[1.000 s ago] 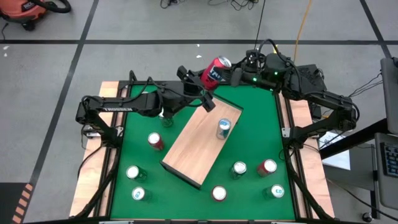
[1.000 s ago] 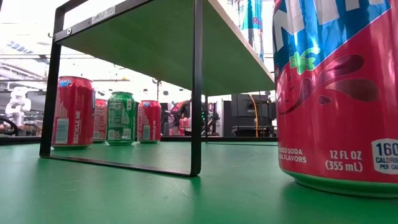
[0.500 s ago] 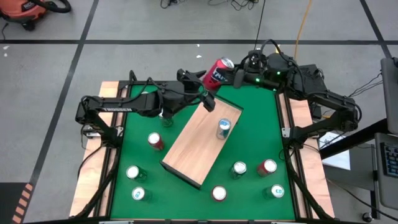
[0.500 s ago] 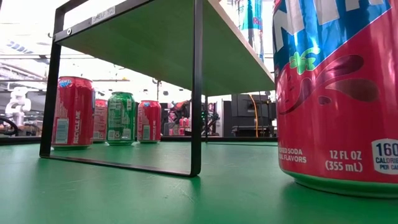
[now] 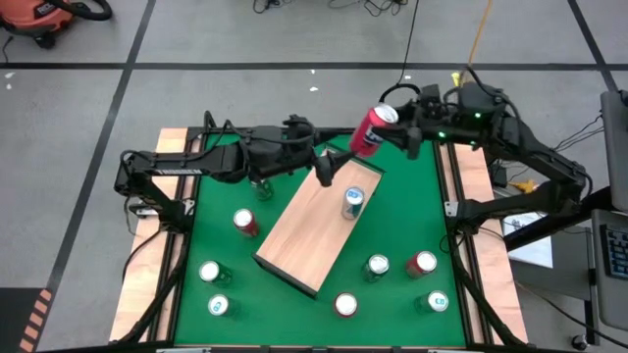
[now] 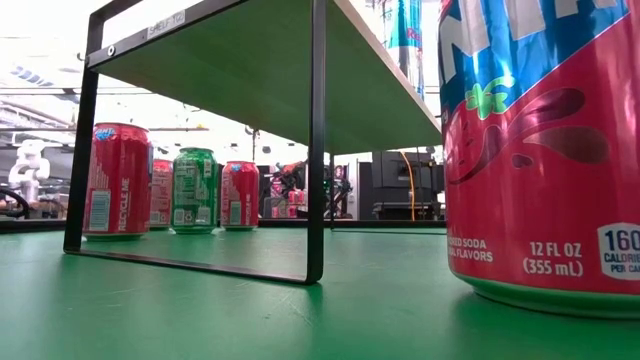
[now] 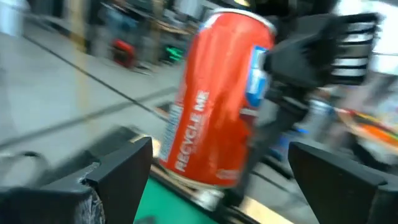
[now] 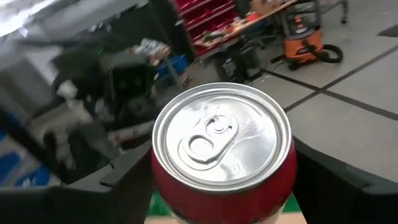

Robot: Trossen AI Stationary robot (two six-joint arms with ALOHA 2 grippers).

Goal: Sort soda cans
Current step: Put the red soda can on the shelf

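A red soda can (image 5: 371,130) hangs in the air above the table's far edge, with my right gripper (image 5: 392,128) shut on it. In the right wrist view its silver top (image 8: 222,135) faces the camera. My left gripper (image 5: 331,163) stands open just left of the can, its fingers clear of it; in the left wrist view the can (image 7: 214,106) shows beyond them. A blue can (image 5: 352,202) stands upright on the wooden board (image 5: 309,227). Several other cans stand on the green mat, among them a red one (image 5: 244,223). My right gripper pinches the red can's side wall (image 8: 163,182) between its two fingers, near the can's top end. The fingers come level from the table's right and lie along the can, its top toward the wrist. The can is lifted clear and tilted, its bottom pointing down and left.
The board stands slantwise on black frame legs (image 6: 316,150) in the middle of the mat. In the low view a red can (image 6: 540,160) is close at the right, and red and green cans (image 6: 194,190) stand beyond the frame. Wooden rims (image 5: 169,265) edge the mat.
My right gripper has carried the red can toward the table's right edge, drawing it out from between my left gripper's fingers. The can has stayed tilted and clear of the table. My left gripper has rolled about its own axis and moved a short way.
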